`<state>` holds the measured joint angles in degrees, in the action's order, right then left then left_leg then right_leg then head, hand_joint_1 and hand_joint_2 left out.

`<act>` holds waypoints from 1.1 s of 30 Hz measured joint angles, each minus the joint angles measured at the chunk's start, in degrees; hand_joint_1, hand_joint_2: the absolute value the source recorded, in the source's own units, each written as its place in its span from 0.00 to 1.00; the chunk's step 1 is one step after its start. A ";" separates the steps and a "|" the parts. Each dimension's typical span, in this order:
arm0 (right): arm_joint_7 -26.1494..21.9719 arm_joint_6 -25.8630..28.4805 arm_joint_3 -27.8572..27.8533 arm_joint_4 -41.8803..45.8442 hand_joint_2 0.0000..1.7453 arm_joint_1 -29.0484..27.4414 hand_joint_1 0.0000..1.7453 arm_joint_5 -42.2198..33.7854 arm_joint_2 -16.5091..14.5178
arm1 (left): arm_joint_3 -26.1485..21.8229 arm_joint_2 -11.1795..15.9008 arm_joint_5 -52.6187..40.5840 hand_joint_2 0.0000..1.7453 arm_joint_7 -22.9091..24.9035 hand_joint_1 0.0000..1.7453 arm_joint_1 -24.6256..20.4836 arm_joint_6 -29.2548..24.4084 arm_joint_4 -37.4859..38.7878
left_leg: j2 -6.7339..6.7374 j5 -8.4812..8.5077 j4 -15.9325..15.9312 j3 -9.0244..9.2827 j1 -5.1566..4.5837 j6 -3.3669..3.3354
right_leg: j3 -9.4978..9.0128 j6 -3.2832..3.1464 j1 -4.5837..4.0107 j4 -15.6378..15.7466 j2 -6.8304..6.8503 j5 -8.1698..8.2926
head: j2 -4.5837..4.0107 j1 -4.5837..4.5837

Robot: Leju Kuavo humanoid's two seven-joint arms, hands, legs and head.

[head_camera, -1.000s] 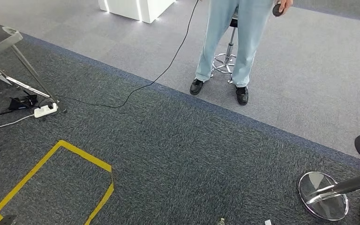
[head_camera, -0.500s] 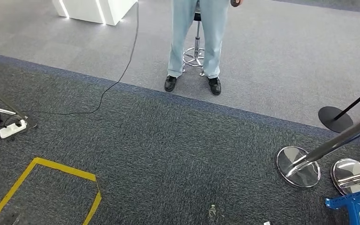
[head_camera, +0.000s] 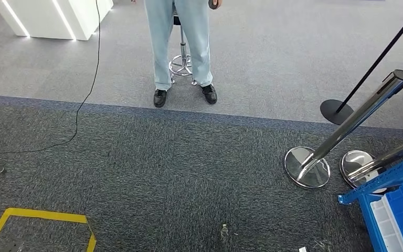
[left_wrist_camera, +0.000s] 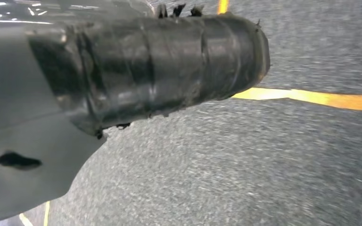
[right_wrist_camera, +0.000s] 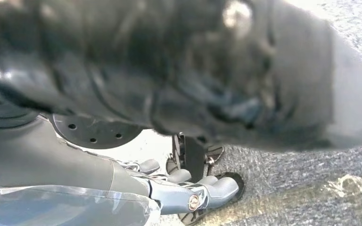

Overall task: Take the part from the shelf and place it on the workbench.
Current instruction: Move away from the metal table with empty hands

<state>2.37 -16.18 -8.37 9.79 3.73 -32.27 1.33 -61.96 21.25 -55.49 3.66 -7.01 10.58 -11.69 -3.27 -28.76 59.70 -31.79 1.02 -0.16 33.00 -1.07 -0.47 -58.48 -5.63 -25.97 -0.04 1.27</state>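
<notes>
Progress: early, nothing carried that you can see | Part: unseen; blue shelf (head_camera: 393, 181) at lower right | Hands: left hand (left_wrist_camera: 146, 70), right hand (right_wrist_camera: 193, 70) blurred, grip probably empty, can't tell | Left: reach, pick, place.

We see dark speckled carpet (head_camera: 178, 173) meeting lighter grey carpet (head_camera: 273, 58) along a blue border strip. Yellow floor tape (head_camera: 42, 216) marks a corner near us. A black cable (head_camera: 86, 89) trails past a white lit plinth (head_camera: 47, 18). A person (head_camera: 181, 47) stands before a chrome stool (head_camera: 182, 63). To the right stand chrome barrier posts (head_camera: 336, 136) and a blue rack (head_camera: 393, 210).
</notes>
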 joint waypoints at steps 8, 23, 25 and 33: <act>-1.19 -0.71 0.33 -0.04 0.00 -0.45 0.00 1.39 -0.11 | 0.00 0.01 0.89 0.00 1.99 0.00 -0.12 -0.93 0.02 | 4.04 0.69 -1.79 0.40 -0.28 -1.96 | 6.29 2.06 0.06 -11.61 4.38 -6.04 | 0.00 -0.47; -6.92 0.29 5.03 -0.07 0.00 -0.23 0.00 6.67 -3.25 | 0.00 -2.22 0.34 0.00 5.05 0.00 -0.20 -3.17 0.07 | 4.63 -5.88 7.96 -2.76 -0.26 0.76 | -0.40 -0.54 0.11 0.92 5.29 0.25 | 0.00 0.14; -6.07 -0.82 5.05 -0.07 0.00 -0.23 0.00 5.27 -3.56 | 0.00 -2.30 0.05 0.00 4.04 0.00 0.00 -2.54 0.11 | 3.85 -7.66 14.15 -6.02 -0.26 0.92 | -0.31 -0.66 0.03 0.83 3.90 0.33 | 0.00 0.22; -3.75 -0.10 4.84 -0.09 0.00 -0.41 0.00 -1.31 -2.77 | 0.80 -2.14 -3.28 0.00 -0.38 0.00 0.04 0.25 0.20 | -0.23 0.63 -0.59 -0.48 -0.26 -0.15 | 0.82 0.76 0.21 -0.28 -1.79 0.44 | 0.00 0.18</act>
<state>-1.38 -16.28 -3.54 9.70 3.31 -33.58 -1.45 -61.17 19.10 -58.77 3.28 -6.96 10.83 -11.49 -3.50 -28.12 59.11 -32.27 0.76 -0.31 33.82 -0.32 -0.26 -58.76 -7.42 -25.53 -0.04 1.44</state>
